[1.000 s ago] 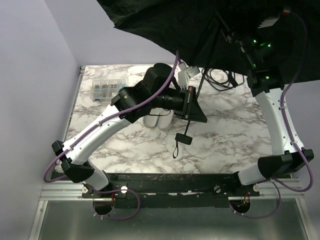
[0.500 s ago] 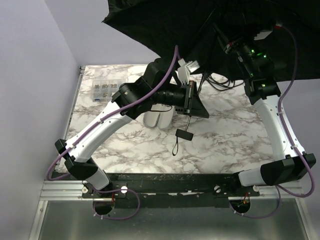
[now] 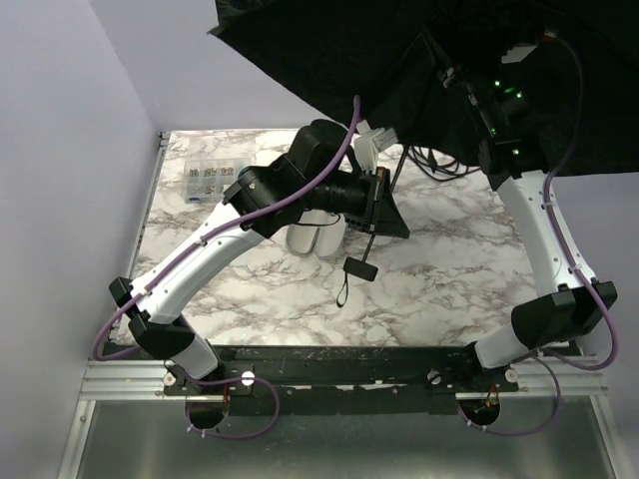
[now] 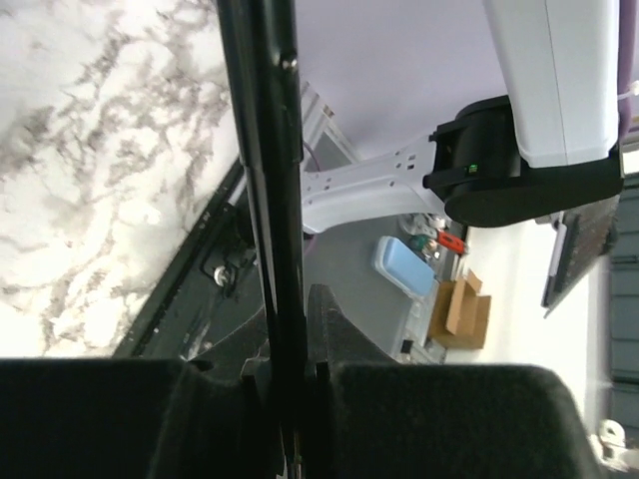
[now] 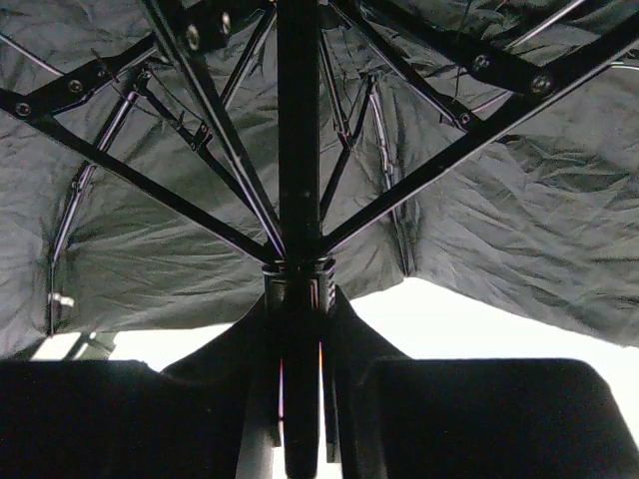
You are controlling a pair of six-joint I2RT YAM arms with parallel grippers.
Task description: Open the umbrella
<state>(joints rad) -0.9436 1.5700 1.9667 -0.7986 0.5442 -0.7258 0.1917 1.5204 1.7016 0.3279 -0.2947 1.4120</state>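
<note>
Umbrella [image 3: 329, 50]: canopy spread, held up over far side of bench [image 3: 459, 279]; shaft [image 3: 399, 165] slanting down to left gripper [image 3: 377, 210].
Left jaws: clamped on shaft near handle end; wrist strap [image 3: 344, 289] dangling below.
Right gripper [image 3: 459, 80]: up under canopy, jaws closed around shaft at runner [image 5: 298, 277], where ribs [image 5: 130, 170] meet.
Stage: looks nearly open; lock not confirmable.
Step tip: keep left grip rigid, push runner straight along shaft until latch catches; avoid side load on ribs.
Risk: canopy edge close to wall [image 3: 60, 150].
Writing: none legible; small clear box [image 3: 208, 180] too small to read.
</note>
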